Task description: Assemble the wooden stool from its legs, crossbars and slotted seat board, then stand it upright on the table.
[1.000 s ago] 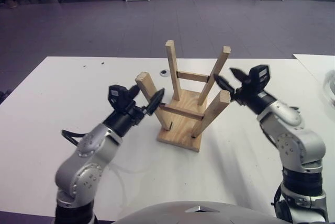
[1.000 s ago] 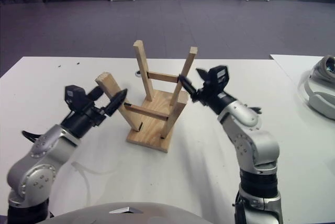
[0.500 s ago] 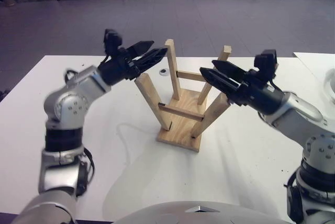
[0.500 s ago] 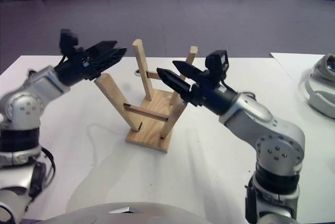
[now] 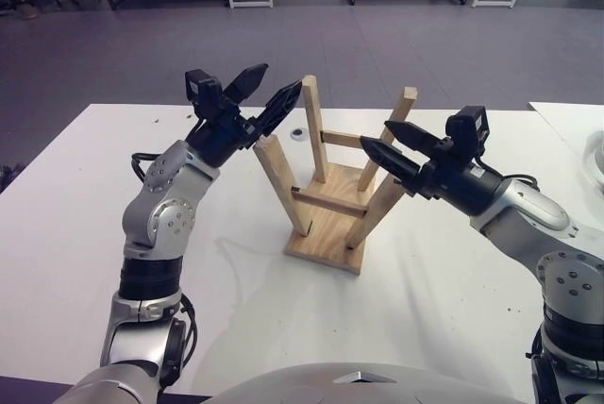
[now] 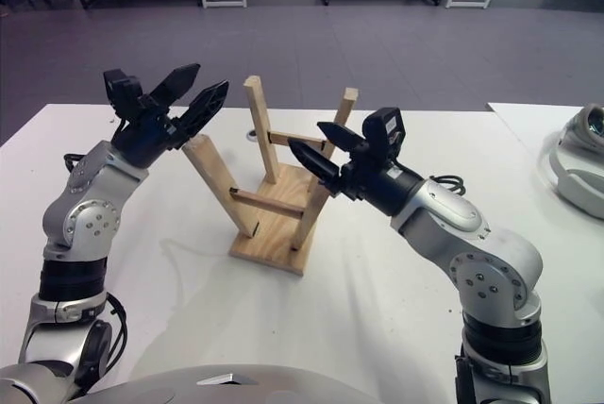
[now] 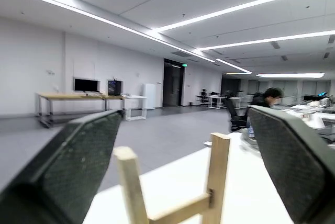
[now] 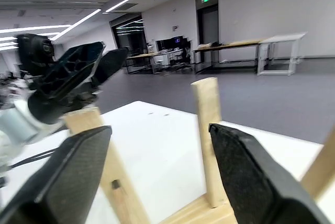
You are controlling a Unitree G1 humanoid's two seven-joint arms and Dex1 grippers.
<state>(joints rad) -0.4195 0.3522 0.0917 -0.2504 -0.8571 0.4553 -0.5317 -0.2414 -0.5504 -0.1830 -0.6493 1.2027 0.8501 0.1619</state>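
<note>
The wooden stool stands upside down, its seat board flat on the white table and its legs pointing up, joined by crossbars. My left gripper is open, raised just above the top of the near left leg and touching nothing. In its wrist view the fingers frame the two far legs and their crossbar. My right gripper is open, level with the top of the near right leg. Its wrist view has a leg between the pads.
A small round part lies on the table behind the stool. A white curved device rests at the far right, beside a second table edge. Bare tabletop surrounds the stool on the left and front.
My left arm has risen from low beside the near left leg to above its top. My right gripper has swung inward to the near right leg's top. The stool has stayed put.
</note>
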